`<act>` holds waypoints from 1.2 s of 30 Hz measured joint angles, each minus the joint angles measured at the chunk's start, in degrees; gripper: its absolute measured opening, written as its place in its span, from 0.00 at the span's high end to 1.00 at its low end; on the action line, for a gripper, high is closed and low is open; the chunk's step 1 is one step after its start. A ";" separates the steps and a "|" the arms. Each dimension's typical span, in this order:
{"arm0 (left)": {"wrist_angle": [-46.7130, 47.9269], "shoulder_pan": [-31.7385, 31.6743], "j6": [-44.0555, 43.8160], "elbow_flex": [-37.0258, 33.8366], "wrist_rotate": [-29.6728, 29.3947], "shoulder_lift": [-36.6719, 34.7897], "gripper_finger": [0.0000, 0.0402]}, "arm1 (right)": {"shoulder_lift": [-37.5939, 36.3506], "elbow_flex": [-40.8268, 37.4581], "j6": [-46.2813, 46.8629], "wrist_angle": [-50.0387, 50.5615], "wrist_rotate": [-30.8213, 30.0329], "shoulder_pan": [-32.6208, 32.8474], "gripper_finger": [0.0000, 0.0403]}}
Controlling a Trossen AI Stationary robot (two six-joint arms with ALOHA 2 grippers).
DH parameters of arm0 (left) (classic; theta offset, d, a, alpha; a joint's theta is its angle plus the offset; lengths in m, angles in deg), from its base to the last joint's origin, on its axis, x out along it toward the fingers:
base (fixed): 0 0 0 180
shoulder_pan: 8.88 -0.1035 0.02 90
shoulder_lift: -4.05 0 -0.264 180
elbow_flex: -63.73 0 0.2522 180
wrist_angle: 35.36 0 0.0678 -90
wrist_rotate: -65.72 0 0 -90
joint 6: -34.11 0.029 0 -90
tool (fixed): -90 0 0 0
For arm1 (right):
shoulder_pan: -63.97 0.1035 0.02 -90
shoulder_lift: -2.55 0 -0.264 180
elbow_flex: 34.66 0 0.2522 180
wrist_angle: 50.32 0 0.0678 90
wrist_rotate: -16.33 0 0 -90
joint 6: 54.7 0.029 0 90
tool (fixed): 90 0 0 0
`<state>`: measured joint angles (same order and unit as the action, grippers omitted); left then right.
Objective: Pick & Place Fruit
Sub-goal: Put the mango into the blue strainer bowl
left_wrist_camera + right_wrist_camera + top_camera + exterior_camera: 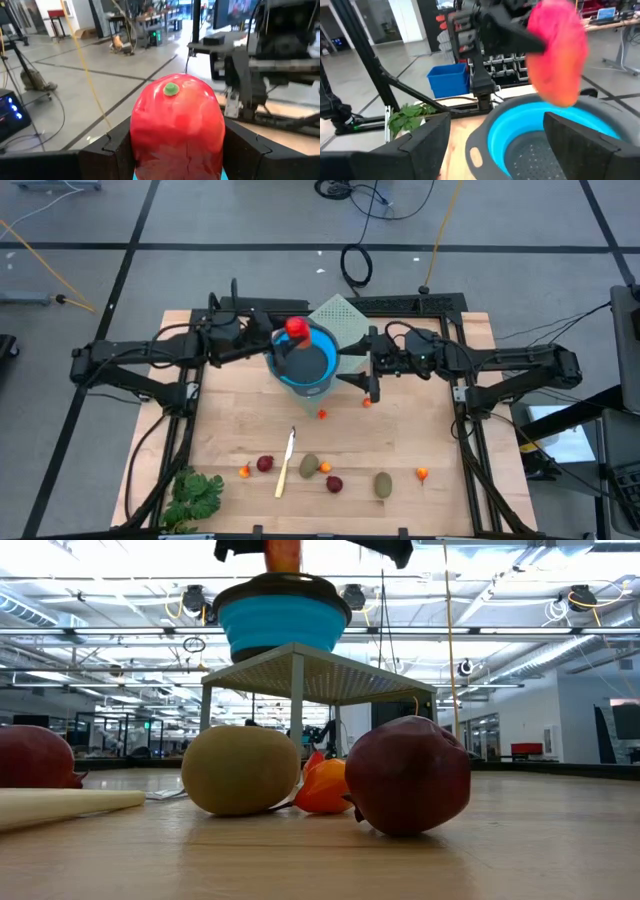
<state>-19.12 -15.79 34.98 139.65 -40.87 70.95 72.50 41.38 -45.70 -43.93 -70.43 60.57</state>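
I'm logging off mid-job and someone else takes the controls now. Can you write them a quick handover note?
Left hand: shut on the large red fruit, held above the blue bowl, not yet released.
Right hand: open at the bowl's rim, holding nothing.
The bowl stands on a pale mesh stand at the table's far side; no fruit can be seen inside it.
Left: drop the red fruit, then fetch the pieces on the table, two dark red balls, two brown-green ovals and small orange bits.
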 joint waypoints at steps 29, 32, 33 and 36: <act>7.34 -0.06 -4.84 0.01 -0.51 -0.73 0.46 | -6.50 -0.04 -6.07 6.25 -0.17 -0.04 0.91; 7.34 -0.06 -4.84 0.01 -0.51 -0.73 0.46 | -6.63 -0.04 -6.56 6.40 -0.17 -0.04 0.97; 7.34 -0.06 -4.84 0.01 -0.46 -0.73 0.46 | -6.64 -0.04 -6.71 6.42 -0.15 -0.04 0.99; 7.28 -0.06 -4.84 0.01 0.03 -0.73 0.46 | -6.64 -0.04 -6.71 6.47 -0.07 -0.04 0.99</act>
<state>-11.84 -15.85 30.15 139.66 -40.84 70.22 65.86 41.34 -52.41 -37.45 -70.49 60.53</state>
